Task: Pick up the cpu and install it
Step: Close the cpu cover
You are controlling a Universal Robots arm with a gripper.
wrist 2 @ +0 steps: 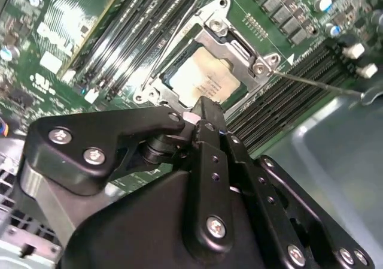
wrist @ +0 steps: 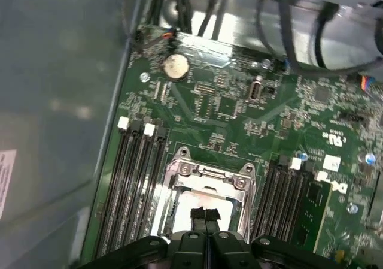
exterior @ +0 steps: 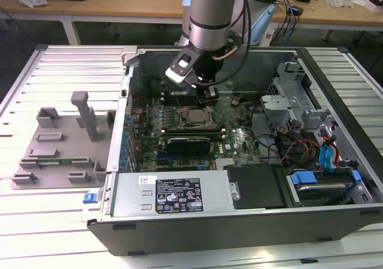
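Observation:
The cpu [exterior: 195, 117], a small square chip with a pale silvery top, lies flat inside the dark socket frame [exterior: 194, 108] on the green motherboard of the open computer case. Both wrist views show the cpu [wrist 2: 202, 77] [wrist: 194, 199] seated within the metal bracket [wrist 2: 239, 47]. My gripper [exterior: 209, 94] hangs just above the socket's edge, apart from the chip. Its black fingers [wrist 2: 206, 116] are pressed together with nothing between them, and the gripper [wrist: 205, 215] sits over the chip's far side.
A grey plastic fixture [exterior: 60, 143] lies on the slatted table at the exterior view's left. The case wall [exterior: 128, 83], power supply with label [exterior: 179, 194], drive cage [exterior: 299, 101] and cables [exterior: 299, 146] ring the motherboard. Memory slots [wrist: 134, 179] flank the socket.

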